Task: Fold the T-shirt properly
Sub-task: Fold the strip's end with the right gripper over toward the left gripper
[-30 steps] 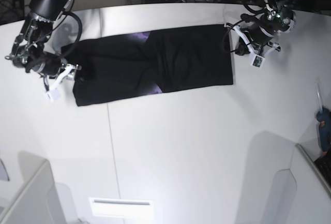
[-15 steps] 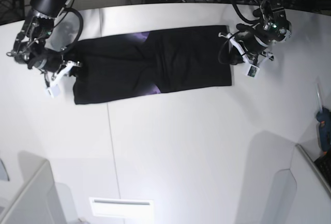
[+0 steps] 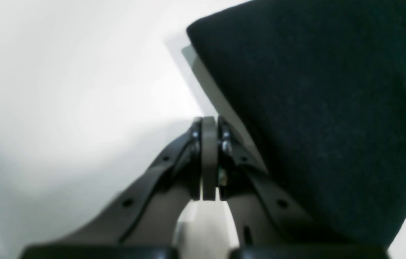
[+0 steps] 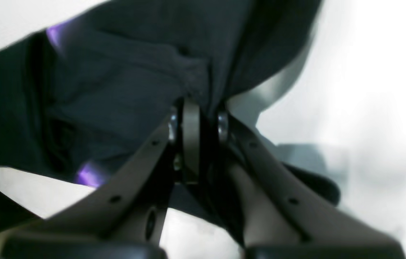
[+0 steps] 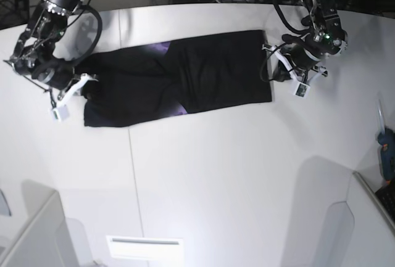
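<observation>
Though creased, matte black T-shirt (image 5: 185,79)

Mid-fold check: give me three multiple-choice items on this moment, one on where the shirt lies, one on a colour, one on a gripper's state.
1. Where does the T-shirt lie on the table?
A. Along the far side, between the two arms
B. At the near edge
C. Hanging off the table's side

2. What colour shows in the folds of the black cloth?
A. Green
B. Purple
C. Red

3. What is the right gripper doing?
A. Wide open above bare table
B. Shut on cloth of the T-shirt
C. Holding a tool

Answers:
1. A: the base view shows it stretched as a long band between the right gripper and the left gripper.
2. B: purple patches peek out in the base and right wrist views.
3. B: the right wrist view shows bunched cloth pinched between the fingers.
</observation>
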Tool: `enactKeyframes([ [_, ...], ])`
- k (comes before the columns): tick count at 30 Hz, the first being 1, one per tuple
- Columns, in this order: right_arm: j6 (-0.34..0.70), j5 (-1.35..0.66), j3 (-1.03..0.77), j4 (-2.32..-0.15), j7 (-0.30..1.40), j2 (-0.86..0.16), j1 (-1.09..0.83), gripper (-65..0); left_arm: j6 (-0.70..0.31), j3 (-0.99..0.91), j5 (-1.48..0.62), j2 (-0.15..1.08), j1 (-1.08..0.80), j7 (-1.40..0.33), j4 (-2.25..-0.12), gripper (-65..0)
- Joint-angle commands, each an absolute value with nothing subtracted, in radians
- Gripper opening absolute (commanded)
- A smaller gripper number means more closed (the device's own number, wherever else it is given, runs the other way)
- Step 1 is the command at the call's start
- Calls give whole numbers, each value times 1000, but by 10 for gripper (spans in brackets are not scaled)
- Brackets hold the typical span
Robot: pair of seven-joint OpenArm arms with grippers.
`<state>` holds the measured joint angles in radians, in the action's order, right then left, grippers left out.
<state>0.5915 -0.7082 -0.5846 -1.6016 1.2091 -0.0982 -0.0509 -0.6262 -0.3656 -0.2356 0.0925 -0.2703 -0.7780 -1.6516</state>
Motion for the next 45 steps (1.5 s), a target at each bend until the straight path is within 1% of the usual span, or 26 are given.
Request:
enactKeyframes([
  [1, 576, -731, -585, -1653, 1193, -102, -45, -650, -619, -371, -205, 107, -298, -811, -1667, -650],
  [5, 564, -731, -506, -1773, 1187, -88, -90, -650, -618, -363, -196, 127, -346, -809, -1693, -650],
  [7, 527, -734, -464, -1819, 1185, -85, -114, -650, -616, -361, -196, 125, -355, -809, -1689, -650],
  [11, 501, -737, -406, -1886, 1191, -35, -134, -650, -616, -358, -196, 125, -355, -809, -1661, -650],
  [17, 498, -733, -297, -1965, 1193, 24, -159, -650, -616, -357, -194, 124, -352, -809, -1653, -650],
  [22, 427, -737, -191, -1980, 1185, 41, -174, -650, -616, -355, -194, 122, -346, -809, -1653, -650],
  [25, 426, -739, -122, -1982, 1184, 51, -176, -650, -616, -355, -194, 122, -343, -809, -1653, -650],
  [32, 414, -733, -36, -1983, 1184, 102, -176, -650, -616, -355, -194, 122, -343, -809, -1653, -650],
  [35, 343, -739, 24, -1988, 1168, 104, -171, -650, -616, -355, -194, 122, -343, -809, -1653, -650],
  [39, 292, -739, 122, -2006, 1104, 96, -174, -650, -616, -355, -194, 122, -343, -809, -1653, -650],
  [45, 278, -733, 179, -1998, 1090, 99, -171, -650, -616, -357, -194, 127, -349, -809, -1653, -650],
])
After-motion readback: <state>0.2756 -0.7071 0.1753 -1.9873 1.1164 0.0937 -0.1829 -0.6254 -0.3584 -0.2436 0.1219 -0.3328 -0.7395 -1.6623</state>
